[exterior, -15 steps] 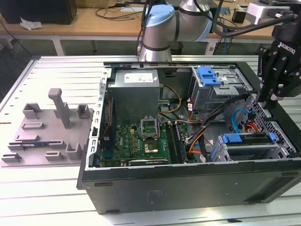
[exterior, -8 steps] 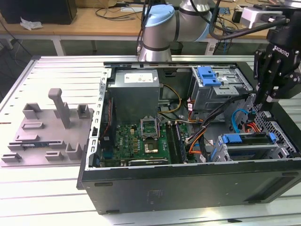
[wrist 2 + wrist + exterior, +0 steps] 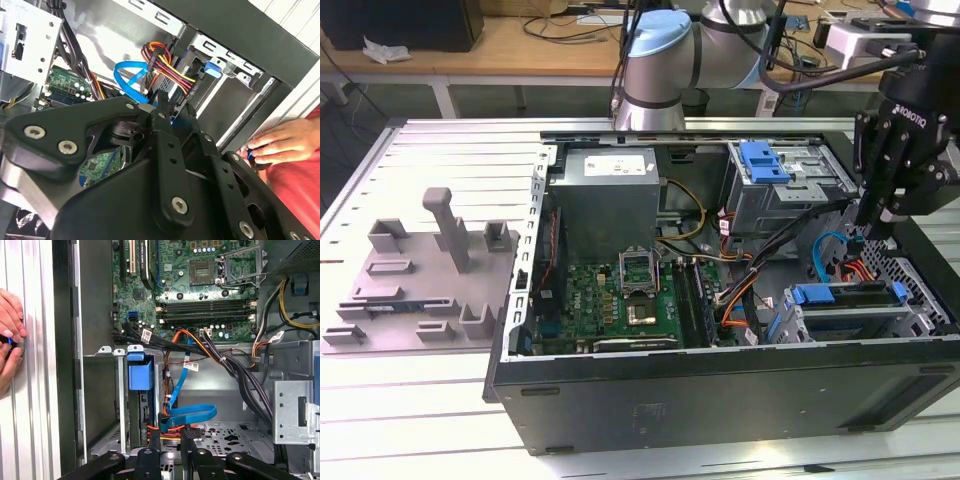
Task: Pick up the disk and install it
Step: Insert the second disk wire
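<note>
The robot arm (image 3: pixel 665 55) is built of brushed silver tubes joined by rounded joints with pale blue plastic caps, and black cables (image 3: pixel 775 45) loop along its upper part. At its end sits a matte black, angular gripper (image 3: pixel 873 225) with white lettering on its body; its linked finger bars (image 3: pixel 167 150) are thick black plates pinned with silver round-headed screws and washers, seen in both wrist views. The person beside the case wears a red garment (image 3: pixel 300 185) in the second wrist view
</note>
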Controlling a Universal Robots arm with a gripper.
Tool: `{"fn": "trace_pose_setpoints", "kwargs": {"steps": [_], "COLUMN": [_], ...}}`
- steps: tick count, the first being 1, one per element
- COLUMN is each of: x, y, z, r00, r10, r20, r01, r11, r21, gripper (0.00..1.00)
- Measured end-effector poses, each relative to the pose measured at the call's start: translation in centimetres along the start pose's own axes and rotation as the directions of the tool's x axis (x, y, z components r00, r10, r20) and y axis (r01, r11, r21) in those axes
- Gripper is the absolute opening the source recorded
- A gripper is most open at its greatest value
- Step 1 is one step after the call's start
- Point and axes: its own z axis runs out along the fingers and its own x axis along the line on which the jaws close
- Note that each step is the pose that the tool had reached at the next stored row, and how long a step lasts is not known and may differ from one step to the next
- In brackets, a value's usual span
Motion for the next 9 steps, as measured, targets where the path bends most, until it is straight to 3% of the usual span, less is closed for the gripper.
{"fn": "trace_pose_setpoints", "kwargs": {"steps": [4, 5, 7, 9], "x": [0.02, 0.01, 0.0, -0.01], "y": [0.01, -0.15, -0.43, -0.49], "z": [0.12, 0.13, 0.16, 0.21], "r00": [1.0, 1.0, 0.9999, 0.9999], "r10": [-0.002, -0.005, -0.01, -0.012], "r20": [-0.0003, -0.0027, -0.0059, -0.0086], "r01": [0.002, 0.005, 0.009, 0.012], "r11": [1.0, 0.9998, 0.9991, 0.9986], "r21": [-0.004, -0.0194, -0.0416, -0.0516], "gripper": [0.31, 0.31, 0.31, 0.31]}}
